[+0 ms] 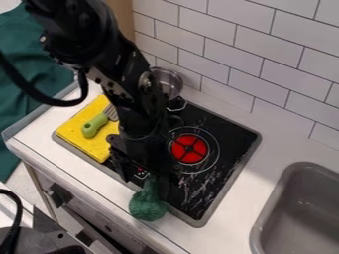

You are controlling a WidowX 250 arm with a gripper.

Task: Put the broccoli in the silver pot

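"What's closest to us?"

"A thin black cable (19, 211), curving in the bottom left corner. Beyond it, a dark green toy broccoli (147, 206) lies at the front edge of the black stovetop (228, 129), its stem pointing back toward the arm."

"And the black two-finger gripper (145, 188)?"

"Right above it, fingers apart, with the stem beside one of them."

"Any containers?"

"Two. The round silver metal pot (169, 79) stands upright at the stove's back corner, near the tiled wall (265, 74). The arm covers part of it (typical, just where I wanted to look), so I can't tell whether it holds anything. The grey rectangular sink (285, 198) is set into the white table (225, 233) on the right; I see its sloping wall and darker bottom."

"Left of the burner?"

"A green-handled spatula (94, 126) on a yellow cloth (83, 141)."
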